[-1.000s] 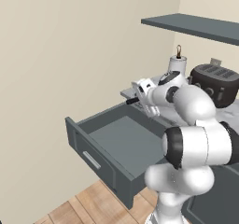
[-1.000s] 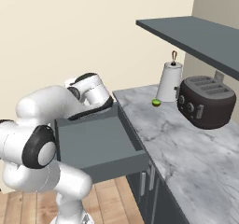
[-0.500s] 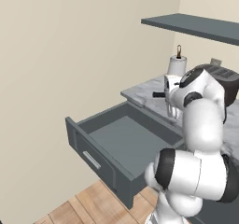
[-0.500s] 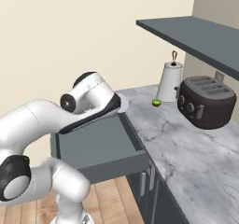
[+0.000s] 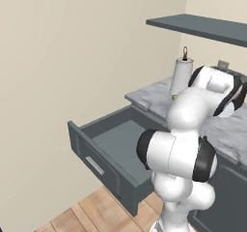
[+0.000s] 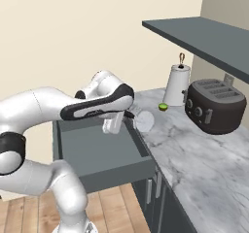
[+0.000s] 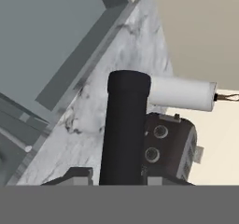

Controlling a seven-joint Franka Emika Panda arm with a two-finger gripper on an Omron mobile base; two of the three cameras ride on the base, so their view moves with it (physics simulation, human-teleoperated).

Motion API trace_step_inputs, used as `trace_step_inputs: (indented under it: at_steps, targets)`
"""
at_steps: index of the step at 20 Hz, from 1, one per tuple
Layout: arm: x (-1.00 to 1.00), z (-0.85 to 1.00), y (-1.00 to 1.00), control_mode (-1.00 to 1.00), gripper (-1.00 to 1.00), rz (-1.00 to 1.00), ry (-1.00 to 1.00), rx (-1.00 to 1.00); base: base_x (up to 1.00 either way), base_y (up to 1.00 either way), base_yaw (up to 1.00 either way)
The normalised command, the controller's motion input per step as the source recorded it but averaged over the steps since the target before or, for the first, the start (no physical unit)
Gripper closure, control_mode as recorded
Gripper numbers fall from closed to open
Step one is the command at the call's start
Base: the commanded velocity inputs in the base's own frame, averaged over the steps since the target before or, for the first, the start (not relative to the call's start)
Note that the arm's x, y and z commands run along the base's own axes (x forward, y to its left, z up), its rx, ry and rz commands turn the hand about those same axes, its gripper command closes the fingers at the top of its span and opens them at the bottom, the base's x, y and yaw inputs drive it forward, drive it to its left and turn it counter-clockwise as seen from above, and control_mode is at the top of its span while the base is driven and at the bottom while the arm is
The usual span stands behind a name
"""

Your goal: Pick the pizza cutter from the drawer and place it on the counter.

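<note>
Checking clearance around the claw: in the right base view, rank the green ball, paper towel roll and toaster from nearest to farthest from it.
From the claw:
1. Green ball, just beyond on the counter.
2. Paper towel roll, behind the ball.
3. Toaster, farthest right.

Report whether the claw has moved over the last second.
Yes. In the right base view, the claw has swung right, off the back of the drawer toward the toaster, carrying the pizza cutter to the edge of the counter.
</note>
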Motion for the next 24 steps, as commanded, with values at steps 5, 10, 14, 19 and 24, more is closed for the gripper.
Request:
trace_step_inputs:
  at_steps: [5,10,14,19,24]
  targets:
    - [0.02,0.0,-0.59,-1.0,1.0,-0.05,0.37,0.07,0.0,0.0,0.0]
    - [0.05,-0.23,-0.76,-1.0,1.0,-0.05,0.08,0.09,0.0,0.0,0.0]
    - [0.0,-0.46,-0.78,-1.0,1.0,-0.05,0.0,0.12,0.0,0.0,0.0]
    - [0.0,-0.51,-0.51,-1.0,1.0,-0.01,0.0,0.05,0.0,0.0,0.0]
    - [0.1,-0.68,-0.06,-1.0,1.0,0.0,0.0,0.0,0.0,0.0,0.0]
